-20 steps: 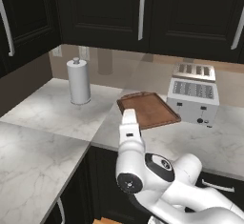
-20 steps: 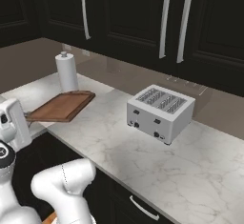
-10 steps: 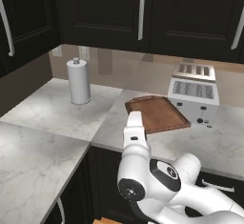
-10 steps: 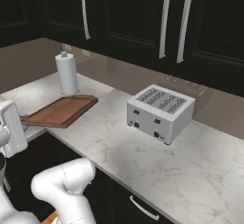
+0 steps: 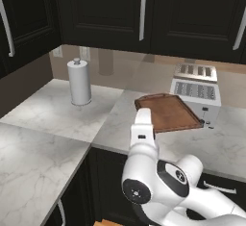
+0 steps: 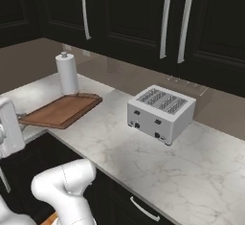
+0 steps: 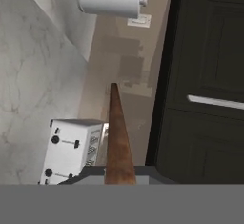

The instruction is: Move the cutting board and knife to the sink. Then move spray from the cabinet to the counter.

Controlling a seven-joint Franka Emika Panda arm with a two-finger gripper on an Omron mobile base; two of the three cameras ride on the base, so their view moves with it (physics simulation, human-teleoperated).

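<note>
Black cupboards point(image 5: 110, 8) with silver bar handles run along the wall above a white-grey veined marble counter point(image 5: 43, 138) that turns a corner; from the left base view the white arm point(image 5: 144, 148) rises at 5 o'clock and reaches toward the centre.

The board point(image 5: 167, 111) is a flat reddish-brown wooden rectangle with rounded corners and a raised rim; it is lifted off the counter and tilted, its near end at the arm's tip, its far end beside the toaster point(image 5: 197, 91) at 2 o'clock. In the right base view it hangs at 9 o'clock, its near end jutting out past the counter edge. In the hand view it is seen edge-on as a narrow brown wedge running up from 6 o'clock.

The gripper's jaws are clamped on the board's near end, fingertips hidden.

A silver four-slot toaster stands right of the board; a white paper roll point(image 5: 79, 81) stands upright at 10 o'clock.
</note>
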